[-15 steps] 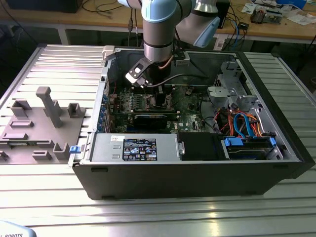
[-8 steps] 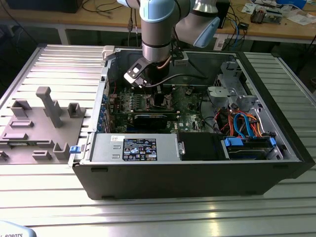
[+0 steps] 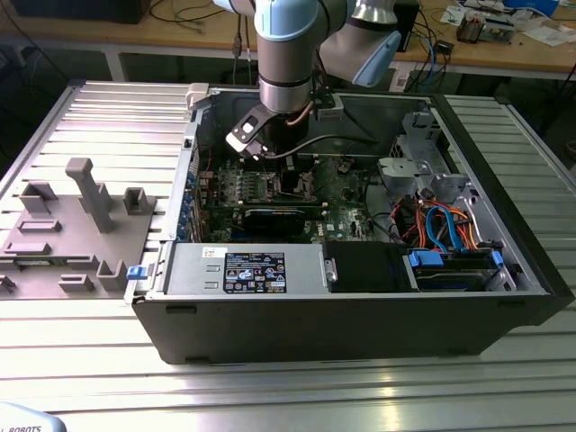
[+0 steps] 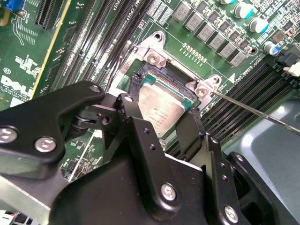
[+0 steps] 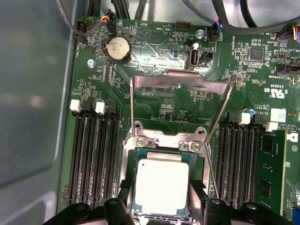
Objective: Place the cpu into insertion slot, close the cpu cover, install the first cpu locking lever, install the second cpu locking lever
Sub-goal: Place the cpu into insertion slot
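Observation:
The cpu [image 5: 161, 185], a flat square chip with a silver-grey top, lies inside the insertion slot [image 5: 164, 139] on the green motherboard. My gripper [image 5: 161, 202] is down over it, one black finger against each of two opposite edges. In the second wrist view the cpu [image 4: 165, 112] sits between the fingers [image 4: 129, 104], framed by the slot's silvery rim [image 4: 154, 57]. The cpu cover [image 5: 183, 80] stands swung up and open behind the slot. A thin wire locking lever [image 4: 253, 112] sticks out from one corner. In the exterior view the gripper [image 3: 290, 180] reaches down into the computer case.
Long black memory slots [image 5: 93, 154] flank the socket on both sides. A coin battery [image 5: 118, 48] and cables lie beyond the cover. The open case [image 3: 360, 297] holds a power supply, a drive cage and bundled wires. A grey fixture block [image 3: 72, 225] sits at the exterior view's left.

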### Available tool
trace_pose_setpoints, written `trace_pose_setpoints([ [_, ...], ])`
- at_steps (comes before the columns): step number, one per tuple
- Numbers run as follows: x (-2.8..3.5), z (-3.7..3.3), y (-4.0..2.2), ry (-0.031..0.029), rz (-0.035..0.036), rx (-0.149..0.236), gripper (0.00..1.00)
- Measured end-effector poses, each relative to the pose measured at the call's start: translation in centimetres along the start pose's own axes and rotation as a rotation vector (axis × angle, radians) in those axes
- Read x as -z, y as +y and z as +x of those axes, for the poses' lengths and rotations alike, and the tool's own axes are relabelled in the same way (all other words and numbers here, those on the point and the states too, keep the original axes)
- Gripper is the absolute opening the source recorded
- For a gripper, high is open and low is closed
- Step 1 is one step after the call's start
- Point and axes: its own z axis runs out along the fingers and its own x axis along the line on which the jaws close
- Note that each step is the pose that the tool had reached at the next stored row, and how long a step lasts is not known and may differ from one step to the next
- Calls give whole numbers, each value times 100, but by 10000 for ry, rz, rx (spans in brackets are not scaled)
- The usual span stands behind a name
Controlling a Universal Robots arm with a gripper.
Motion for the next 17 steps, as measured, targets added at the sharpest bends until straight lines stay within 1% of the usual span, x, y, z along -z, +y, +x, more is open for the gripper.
trace_pose_setpoints([
  [1, 0, 0, 0, 0, 0, 0, 58],
  [2, 0, 0, 0, 1, 0, 0, 55],
  [6, 8, 0, -1, 2, -1, 1, 55],
  [10, 47, 1, -1, 1, -6, -1, 55],
  [17, 27, 0, -11, -12, -5, -144, 55],
])
